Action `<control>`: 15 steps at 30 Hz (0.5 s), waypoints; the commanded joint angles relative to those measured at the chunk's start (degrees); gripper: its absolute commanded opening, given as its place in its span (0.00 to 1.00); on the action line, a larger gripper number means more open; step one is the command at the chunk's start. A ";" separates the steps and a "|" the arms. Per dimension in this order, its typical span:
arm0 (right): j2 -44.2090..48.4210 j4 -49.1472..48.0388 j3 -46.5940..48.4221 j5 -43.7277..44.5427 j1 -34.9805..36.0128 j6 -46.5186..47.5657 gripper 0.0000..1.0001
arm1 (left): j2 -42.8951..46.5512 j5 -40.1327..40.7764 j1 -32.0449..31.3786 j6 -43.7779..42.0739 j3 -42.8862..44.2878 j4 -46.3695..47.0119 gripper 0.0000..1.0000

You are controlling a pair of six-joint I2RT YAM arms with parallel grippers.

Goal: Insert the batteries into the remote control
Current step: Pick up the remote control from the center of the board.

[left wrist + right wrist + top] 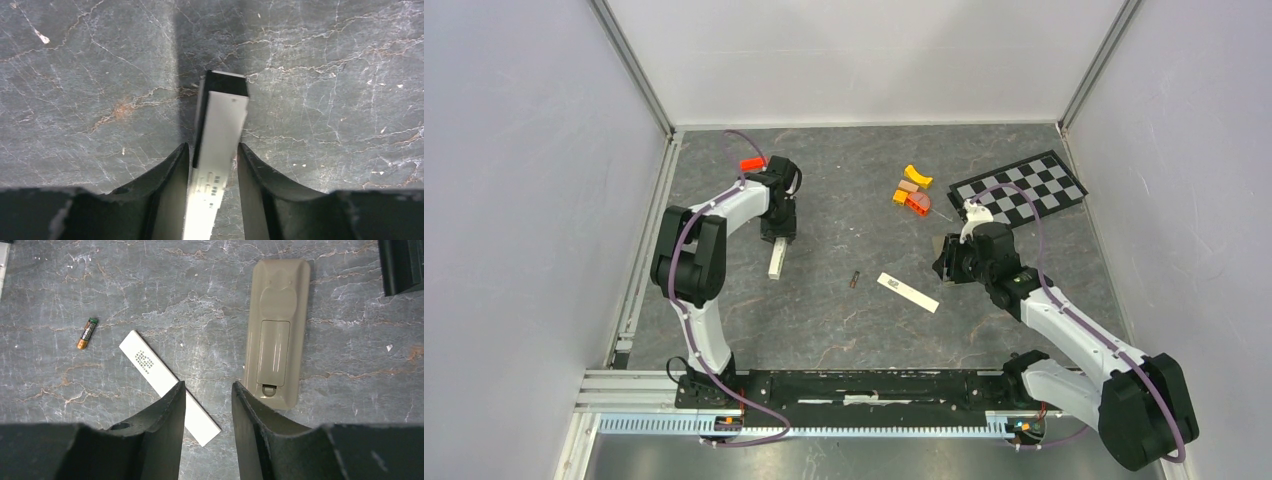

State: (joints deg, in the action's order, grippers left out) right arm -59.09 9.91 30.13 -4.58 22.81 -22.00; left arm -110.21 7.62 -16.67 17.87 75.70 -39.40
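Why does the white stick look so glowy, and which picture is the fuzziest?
Left wrist view, the fuzziest: the white stick glares almost blank at its near end, its edges smear a little, and a shadow stripe runs across the table beyond it. Right wrist view: sharpest, the battery shows its colours clearly; only the close dark tool looks soft. Top view: even light, faint shadows.

We get bright, even light from above, and shadows on the grey table (844,320) are faint and soft. In the left wrist view the white bar (222,125) glares at its near end, with a dark shadow band stretching beyond it.
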 commanded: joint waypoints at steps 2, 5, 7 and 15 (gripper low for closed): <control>-0.30 -1.50 2.04 -0.65 -0.06 -1.08 0.42 | -1.05 1.32 0.36 -0.29 1.39 -0.81 0.35; -1.32 -0.48 2.79 -1.84 0.02 -0.93 0.38 | 0.46 -1.11 0.32 -0.87 1.75 -1.12 0.15; -2.03 0.04 2.88 -1.95 0.38 -0.92 0.35 | 2.66 -4.60 0.32 -2.00 1.88 -1.12 0.04; -2.82 -4.31 0.92 0.97 5.83 -5.36 0.35 | 17.73 -28.31 0.37 -6.02 -2.16 3.53 0.02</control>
State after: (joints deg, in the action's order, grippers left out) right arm -61.08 9.72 30.41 -5.69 25.41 -24.49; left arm -103.66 -4.91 -16.40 16.12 74.96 -40.03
